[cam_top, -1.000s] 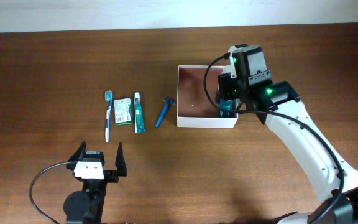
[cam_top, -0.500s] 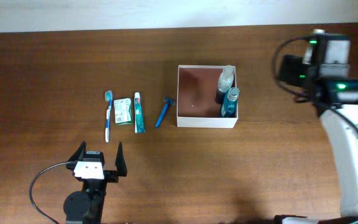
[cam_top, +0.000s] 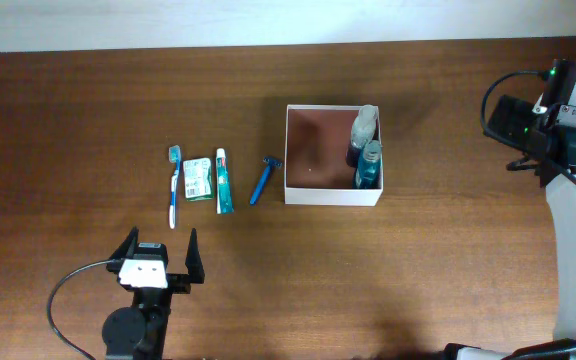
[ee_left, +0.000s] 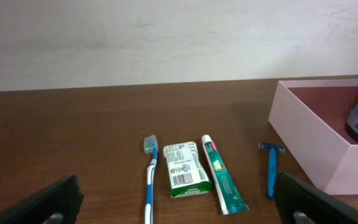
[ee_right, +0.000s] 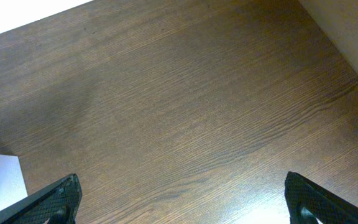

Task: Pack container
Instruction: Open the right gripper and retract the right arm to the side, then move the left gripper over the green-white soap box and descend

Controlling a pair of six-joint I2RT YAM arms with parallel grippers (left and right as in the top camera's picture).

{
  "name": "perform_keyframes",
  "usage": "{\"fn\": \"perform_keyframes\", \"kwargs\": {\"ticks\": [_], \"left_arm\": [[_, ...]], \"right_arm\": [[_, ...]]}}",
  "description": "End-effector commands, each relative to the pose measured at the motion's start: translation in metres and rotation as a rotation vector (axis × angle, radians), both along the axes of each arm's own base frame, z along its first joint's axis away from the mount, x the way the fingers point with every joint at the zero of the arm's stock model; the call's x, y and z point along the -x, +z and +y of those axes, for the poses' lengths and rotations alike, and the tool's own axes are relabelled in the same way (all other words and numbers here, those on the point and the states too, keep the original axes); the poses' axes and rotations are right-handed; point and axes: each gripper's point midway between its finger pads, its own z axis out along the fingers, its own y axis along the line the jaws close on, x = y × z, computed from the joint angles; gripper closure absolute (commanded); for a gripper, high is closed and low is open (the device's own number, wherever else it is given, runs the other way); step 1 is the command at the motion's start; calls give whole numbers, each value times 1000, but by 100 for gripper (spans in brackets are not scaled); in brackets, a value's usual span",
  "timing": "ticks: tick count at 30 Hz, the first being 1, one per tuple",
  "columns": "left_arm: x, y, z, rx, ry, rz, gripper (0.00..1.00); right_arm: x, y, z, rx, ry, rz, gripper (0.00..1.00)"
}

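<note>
Packing midway: two plastic bottles [cam_top: 369, 165] inside square white cardboard container [cam_top: 298, 196]. Wide apart, empty: left gripper [ee_left: 179, 199], right gripper [ee_right: 182, 196]. Next: blue plastic razor [cam_top: 262, 180], pinching across handle.

Toothbrush [cam_top: 174, 188], packet [cam_top: 198, 179], toothpaste [cam_top: 223, 180], razor [cam_top: 262, 180]

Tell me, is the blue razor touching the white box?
Apart. The overhead view shows a strip of bare table between the razor and the container.
</note>
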Motion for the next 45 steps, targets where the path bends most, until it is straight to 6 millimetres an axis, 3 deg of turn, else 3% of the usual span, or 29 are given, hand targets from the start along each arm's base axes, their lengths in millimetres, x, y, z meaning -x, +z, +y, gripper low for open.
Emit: {"fn": "perform_keyframes", "kwargs": {"ticks": [1, 6, 8, 14, 17, 21, 25, 28, 29, 33, 35, 41, 45], "left_arm": [[0, -1, -2, -17, -15, -3, 1], [-1, 19, -2, -14, -10, -86, 1], [-1, 26, 7, -14, 42, -113, 1], [1, 35, -12, -9, -72, -135, 1], [2, 43, -12, -46, -72, -106, 1], [-1, 74, 5, -78, 22, -8, 1], [-27, 89, 5, -94, 24, 190, 1], [-55, 78, 1, -100, 6, 320, 1], [-71, 63, -1, -102, -4, 383, 1], [-94, 20, -5, -106, -20, 505, 1], [-105, 0, -17, -85, -82, 548, 1], [-142, -44, -28, -63, -135, 576, 1], [-158, -59, -29, -64, -135, 566, 1]], "right_arm": [[-2, 1, -1, -2, -12, -5, 1], [-2, 1, -1, -2, -12, -5, 1], [-1, 1, -1, -2, -12, -4, 1], [-1, 1, -1, -2, -12, -4, 2], [-1, 1, -1, -2, -12, -4, 1], [-1, 1, -1, -2, -12, -4, 1], [-1, 1, -1, -2, -12, -4, 1], [-1, 1, -1, -2, -12, -4, 1], [-1, 1, -1, -2, -12, -4, 1], [-1, 1, -1, -2, -12, -4, 1], [-1, 1, -1, -2, -12, -4, 1], [-2, 1, -1, -2, -12, -5, 1], [-1, 1, -1, -2, -12, -4, 1]]}}
